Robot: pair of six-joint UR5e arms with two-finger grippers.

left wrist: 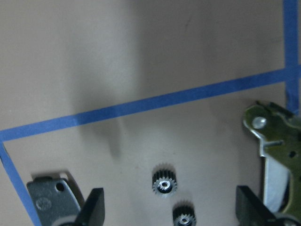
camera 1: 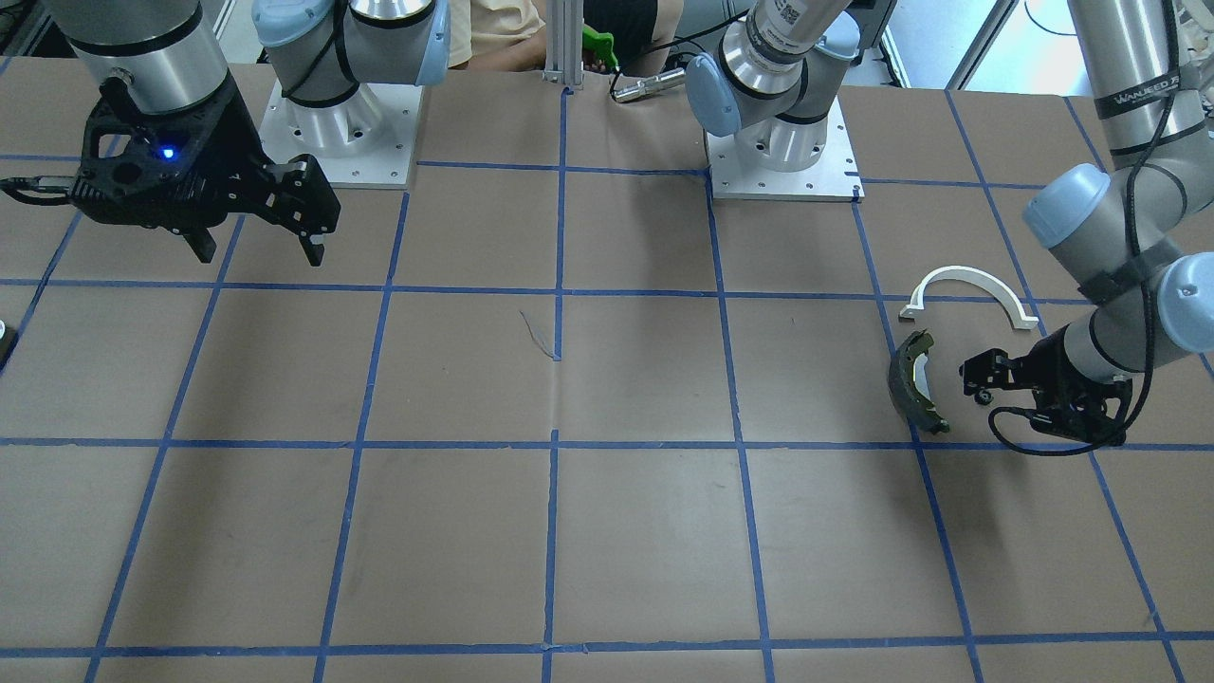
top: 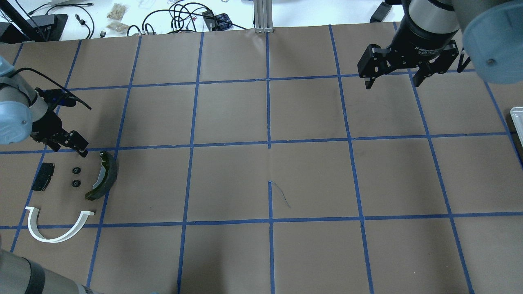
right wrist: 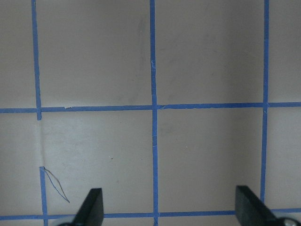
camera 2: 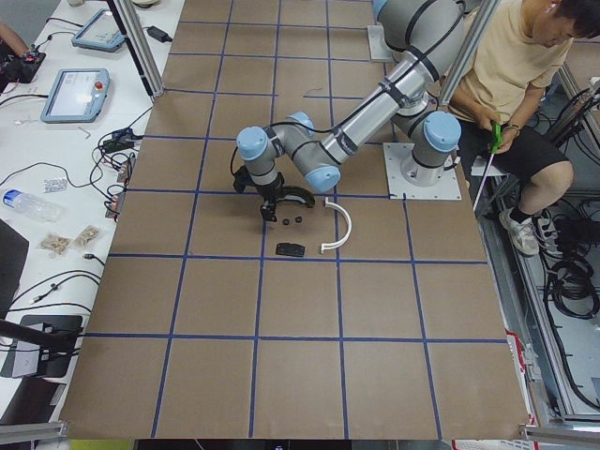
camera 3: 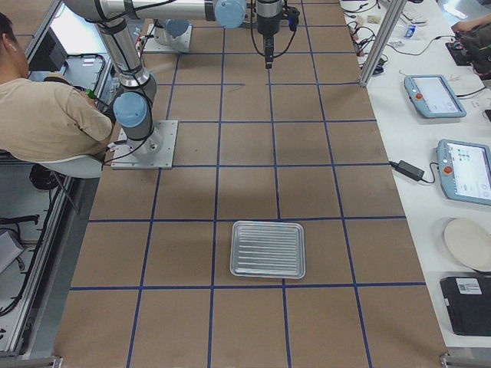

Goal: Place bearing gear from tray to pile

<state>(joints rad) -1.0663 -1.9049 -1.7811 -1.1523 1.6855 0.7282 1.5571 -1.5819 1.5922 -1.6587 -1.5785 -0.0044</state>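
Two small black bearing gears (top: 76, 170) (top: 76, 183) lie on the table inside the pile, between the black rectangular pad (top: 43, 176) and the dark curved brake shoe (top: 104, 175). The white half-ring arch (top: 57, 226) lies nearer the robot. My left gripper (top: 69, 148) is open and empty, a little above the table at the far side of the gears. In the left wrist view both gears (left wrist: 164, 181) (left wrist: 183, 217) lie between its spread fingers (left wrist: 94, 207). My right gripper (top: 394, 79) is open and empty over bare table. The metal tray (camera 3: 268, 249) is empty.
Only the tray's edge (top: 517, 118) shows at the overhead view's right border. The table is brown paper with a blue tape grid. A seated person (camera 2: 511, 84) is behind the robot bases. Cables and tablets lie along the far table edge.
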